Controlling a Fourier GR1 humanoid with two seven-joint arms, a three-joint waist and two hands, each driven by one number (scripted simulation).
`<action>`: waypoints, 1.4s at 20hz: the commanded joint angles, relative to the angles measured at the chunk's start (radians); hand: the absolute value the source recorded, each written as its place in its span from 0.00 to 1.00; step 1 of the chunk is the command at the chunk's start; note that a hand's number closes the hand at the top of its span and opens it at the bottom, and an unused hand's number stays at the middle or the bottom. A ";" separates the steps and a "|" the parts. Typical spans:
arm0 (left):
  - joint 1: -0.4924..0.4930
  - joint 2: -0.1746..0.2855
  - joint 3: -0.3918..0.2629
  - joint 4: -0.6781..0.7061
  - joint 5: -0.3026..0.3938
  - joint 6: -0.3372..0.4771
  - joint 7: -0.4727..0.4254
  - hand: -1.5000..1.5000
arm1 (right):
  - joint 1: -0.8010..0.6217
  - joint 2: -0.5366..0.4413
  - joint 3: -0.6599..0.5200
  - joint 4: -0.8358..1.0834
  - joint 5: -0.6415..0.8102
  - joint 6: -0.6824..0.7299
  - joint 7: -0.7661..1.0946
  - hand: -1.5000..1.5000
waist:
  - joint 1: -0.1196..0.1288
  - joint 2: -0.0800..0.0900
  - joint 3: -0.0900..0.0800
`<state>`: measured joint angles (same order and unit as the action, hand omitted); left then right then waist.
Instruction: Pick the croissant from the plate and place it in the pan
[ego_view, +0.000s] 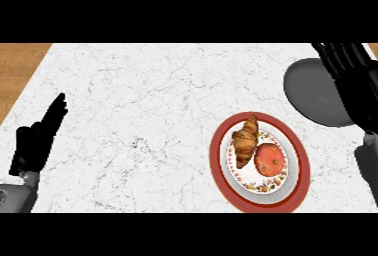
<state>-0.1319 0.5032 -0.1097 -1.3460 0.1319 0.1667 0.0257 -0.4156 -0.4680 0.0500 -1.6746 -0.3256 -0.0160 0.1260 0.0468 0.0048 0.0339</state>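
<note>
Golden-brown and untouched, the croissant (246, 140) lies on the upper left part of the red-rimmed plate (216, 150), touching a round orange-red food item (269, 160) just to its right. As far as this view shows, you have none of the task done. The croissant is not yet lifted, and the grey pan (314, 92) holds nothing in the part you can see. The pan stands on the white marble counter (148, 100), up and to the right of the plate. Your right hand (354, 85) shows at the right edge, lying across the pan's right side in the view, its fingers straight and grasping nothing. Whether it touches the pan or hangs above it, you cannot tell from this angle. Your left hand (40, 142) rests at the left edge of the counter, fingers straight and pointing up the view, released and well apart from the plate. What is left looks like the whole job. Bring the right hand down the view and leftwards to the croissant, then close round it without catching the orange-red item beside it. Lift it clear of the plate, carry it across to the nearby pan and let it go inside.
</note>
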 joint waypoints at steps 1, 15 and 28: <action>0.013 -0.039 0.002 -0.017 -0.009 0.013 -0.047 0.50 | -0.007 0.048 -0.002 0.094 -0.010 0.053 -0.104 1.00 | -0.030 -0.002 -0.033; 0.088 -0.318 -0.178 -0.193 0.011 0.020 -0.189 0.50 | 0.489 0.008 0.070 -0.138 0.387 -0.166 -0.304 0.00 | -0.062 -0.008 -0.034; 0.078 -0.298 -0.141 -0.226 0.014 -0.029 -0.150 0.50 | 0.218 -0.086 0.227 -0.109 0.628 0.035 0.176 0.00 | -0.029 -0.003 -0.035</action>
<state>-0.0508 0.1880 -0.2675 -1.5718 0.1426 0.1589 -0.1183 -0.1162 -0.5389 0.2148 -1.8256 0.2383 -0.0471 0.1745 0.0087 -0.0002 -0.0012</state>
